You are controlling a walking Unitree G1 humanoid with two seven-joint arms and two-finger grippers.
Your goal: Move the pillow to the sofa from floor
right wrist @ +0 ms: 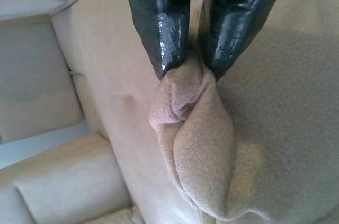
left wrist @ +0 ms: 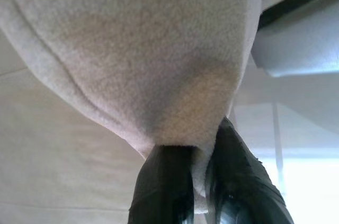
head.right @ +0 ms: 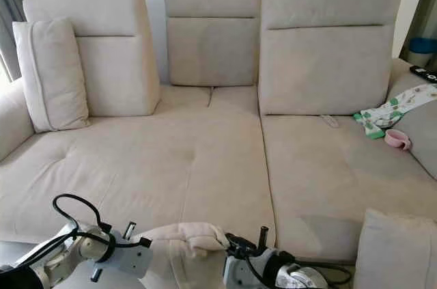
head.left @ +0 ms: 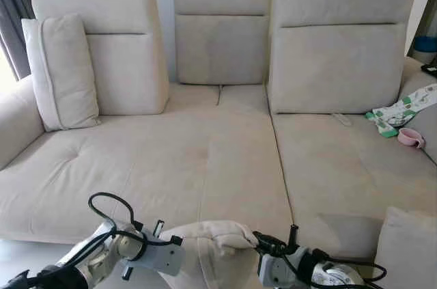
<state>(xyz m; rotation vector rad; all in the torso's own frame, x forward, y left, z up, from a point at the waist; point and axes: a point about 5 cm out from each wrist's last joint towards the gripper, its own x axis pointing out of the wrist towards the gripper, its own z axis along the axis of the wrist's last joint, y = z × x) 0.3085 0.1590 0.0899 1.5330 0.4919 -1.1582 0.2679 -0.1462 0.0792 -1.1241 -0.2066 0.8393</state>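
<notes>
pillow (head.left: 213,244) hung between both claws | left claw (left wrist: 193,173) pinched its corner | right claw (right wrist: 192,57) pinched bunched fabric | before sofa (head.left: 171,166)

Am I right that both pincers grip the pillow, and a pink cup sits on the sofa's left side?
Not quite. Both the left pincer and right pincer do pinch the pillow, but the pink cup sits on the sofa's right side, as the left eye view shows.
</notes>
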